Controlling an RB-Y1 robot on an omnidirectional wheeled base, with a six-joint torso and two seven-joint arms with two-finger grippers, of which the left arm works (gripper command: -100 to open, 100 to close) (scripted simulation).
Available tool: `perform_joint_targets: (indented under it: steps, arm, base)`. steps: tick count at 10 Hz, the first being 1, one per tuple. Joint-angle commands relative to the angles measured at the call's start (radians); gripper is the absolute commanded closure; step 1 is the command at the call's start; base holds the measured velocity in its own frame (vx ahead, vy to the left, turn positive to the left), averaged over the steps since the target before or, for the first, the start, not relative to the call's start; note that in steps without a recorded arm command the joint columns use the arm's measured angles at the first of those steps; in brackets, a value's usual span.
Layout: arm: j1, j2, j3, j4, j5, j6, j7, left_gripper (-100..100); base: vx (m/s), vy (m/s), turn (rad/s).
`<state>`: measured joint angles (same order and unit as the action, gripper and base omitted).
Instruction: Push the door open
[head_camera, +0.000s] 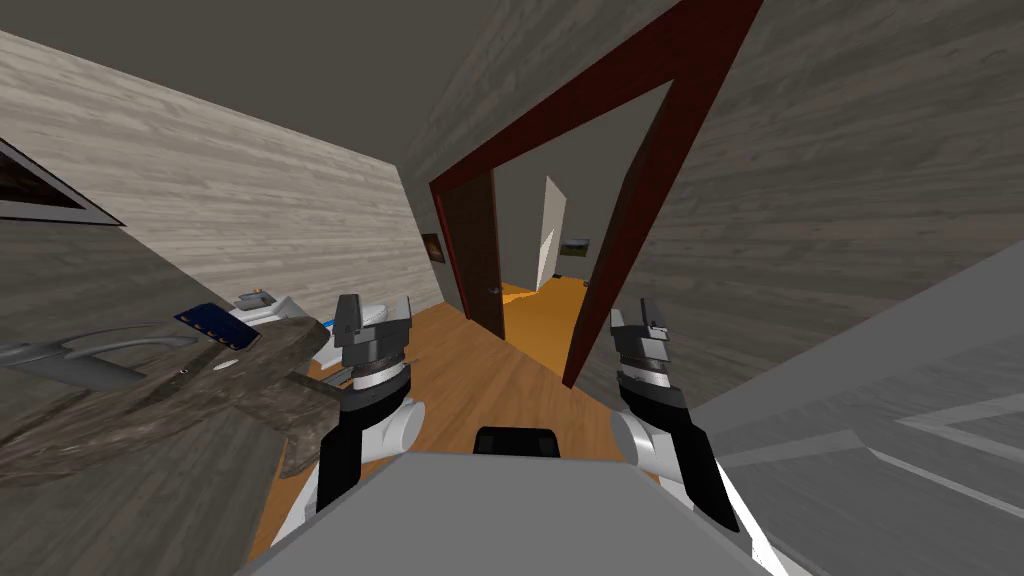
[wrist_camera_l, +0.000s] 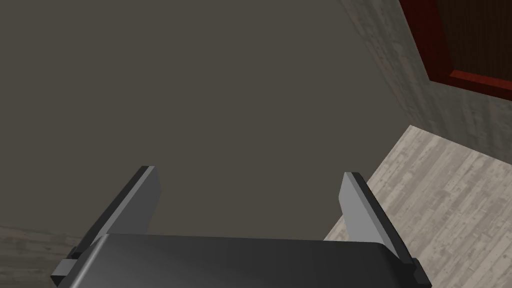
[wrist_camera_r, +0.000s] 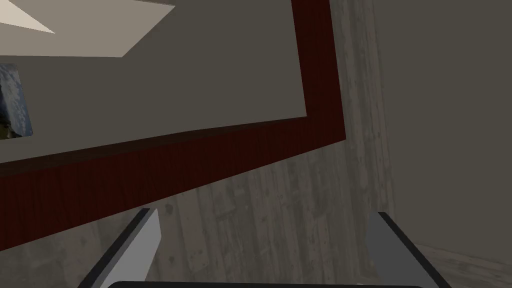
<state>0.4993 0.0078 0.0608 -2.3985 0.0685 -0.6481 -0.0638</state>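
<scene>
Dark brown flat door (head_camera: 478, 250) stands shut at left jamb of dark red wooden door frame (head_camera: 600, 100); we hold left gripper (head_camera: 372, 308) and right gripper (head_camera: 640, 312) short of frame, fingers spread on both

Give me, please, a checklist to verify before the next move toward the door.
1. The left claw is open: ok.
2. The right claw is open: ok.
3. The door is in view: ok. It is dark brown and stands shut at the left of the red frame.
4. The door is within reach of a claw: not ok. The wooden floor lies between.
5. The left arm is apart from the counter: cannot tell. They overlap in the head view.
</scene>
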Motion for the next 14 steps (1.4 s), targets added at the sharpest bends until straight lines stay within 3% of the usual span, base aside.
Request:
perform_joint_targets:
  steps: [1,7,14]
  arm:
    - [-0.010,0.007,0.002,0.028,-0.001,-0.002,0.000,-100]
    - [-0.053,0.030,0.010,0.146,-0.003,-0.011,-0.002,-100]
    - [-0.119,0.053,0.023,0.332,-0.007,-0.024,-0.004,-100]
  base:
    - [0.020,0.034,-0.096]
    - [0.090,0.073,-0.091]
    - [0.089,0.087,-0.118]
